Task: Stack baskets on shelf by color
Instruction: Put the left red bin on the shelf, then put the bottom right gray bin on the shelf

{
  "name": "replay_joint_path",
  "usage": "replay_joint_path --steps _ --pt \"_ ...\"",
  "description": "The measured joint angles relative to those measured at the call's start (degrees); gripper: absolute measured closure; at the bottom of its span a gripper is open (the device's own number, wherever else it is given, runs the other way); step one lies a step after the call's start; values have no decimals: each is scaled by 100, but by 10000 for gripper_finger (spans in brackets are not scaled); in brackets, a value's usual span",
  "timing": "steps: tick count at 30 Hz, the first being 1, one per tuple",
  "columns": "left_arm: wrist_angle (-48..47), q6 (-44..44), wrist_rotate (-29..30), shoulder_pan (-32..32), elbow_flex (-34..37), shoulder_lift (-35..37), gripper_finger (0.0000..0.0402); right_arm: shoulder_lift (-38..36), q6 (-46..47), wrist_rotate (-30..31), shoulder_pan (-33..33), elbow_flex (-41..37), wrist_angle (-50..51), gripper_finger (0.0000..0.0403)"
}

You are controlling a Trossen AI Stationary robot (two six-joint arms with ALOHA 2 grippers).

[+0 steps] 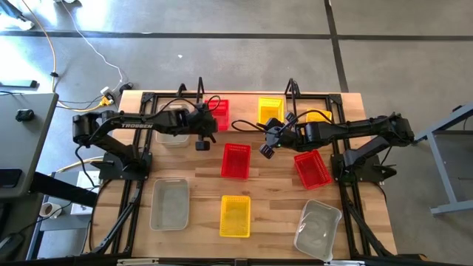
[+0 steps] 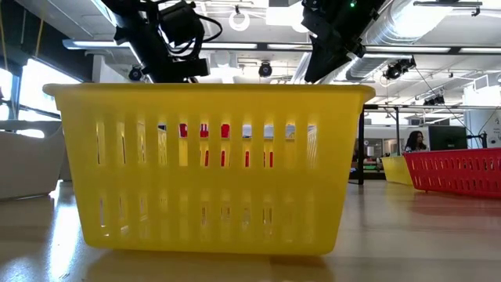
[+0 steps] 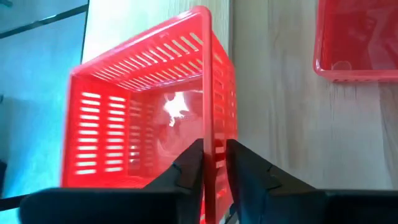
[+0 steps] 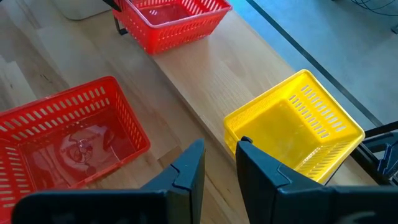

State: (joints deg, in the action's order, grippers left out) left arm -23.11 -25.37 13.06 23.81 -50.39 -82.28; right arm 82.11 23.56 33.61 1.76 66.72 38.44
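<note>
Left claw (image 3: 212,163) opening around red basket (image 3: 149,106) wall over the shelf (image 1: 244,100), right claw (image 4: 219,163) slightly parted (holding nothing) above yellow basket (image 4: 295,127), both arms outstretched over the counter (image 1: 273,199).

Wooden surface (image 1: 273,188) with the shelf (image 1: 244,111) along its far edge.
I see a red basket (image 1: 236,160) at centre; a yellow basket (image 1: 235,216) nearer me, a clear basket (image 1: 170,203) left of that, another red basket (image 1: 312,168) right of centre.
</note>
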Motion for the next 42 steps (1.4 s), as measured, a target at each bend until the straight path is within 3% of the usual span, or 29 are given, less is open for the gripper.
replay_joint_path --steps 17,27,42 --pt "-10 273 503 -5 7 -11 304 0 104 -54 0 0 0 326" --pt "46 445 744 -37 7 -7 304 0 106 -252 15 0 -4 326" --pt "16 976 427 -411 -2 511 304 0 44 -299 17 0 -4 326"
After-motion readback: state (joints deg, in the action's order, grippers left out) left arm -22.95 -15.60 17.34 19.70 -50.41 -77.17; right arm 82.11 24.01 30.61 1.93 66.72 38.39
